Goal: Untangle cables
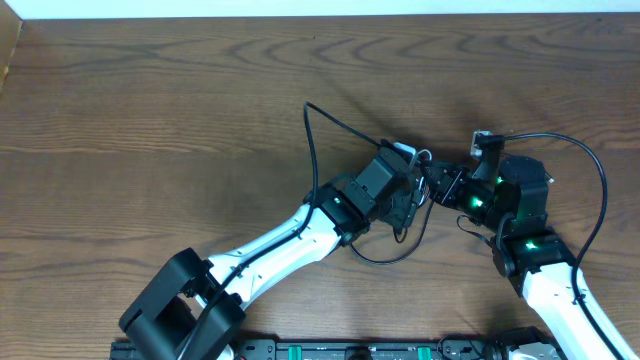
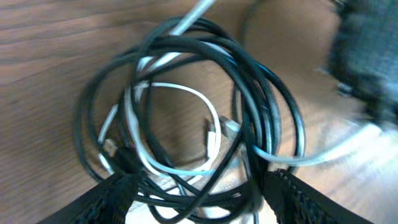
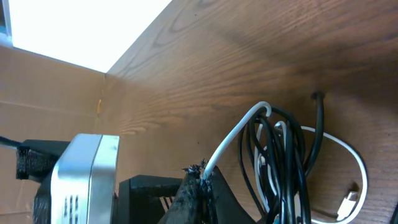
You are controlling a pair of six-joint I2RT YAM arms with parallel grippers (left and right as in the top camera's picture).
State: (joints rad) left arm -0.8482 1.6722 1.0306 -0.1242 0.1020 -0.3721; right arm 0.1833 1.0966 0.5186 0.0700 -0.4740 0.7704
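Here, left fingers stand open astride the tangled cables; right fingers pinch the white cable; table stretches wide beyond their tips to its far edge.

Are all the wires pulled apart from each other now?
No, the black and white cables hang looped over and through one another in one tangled bundle.

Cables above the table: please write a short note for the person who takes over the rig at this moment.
Left gripper: open, straddling the tangle of thin black cables above the brown wooden table.
Right gripper: shut on the thin white cable, which runs into that tangle.
Done: nothing is separated yet.
Left: probably pull the white cable free, then part the black ones.
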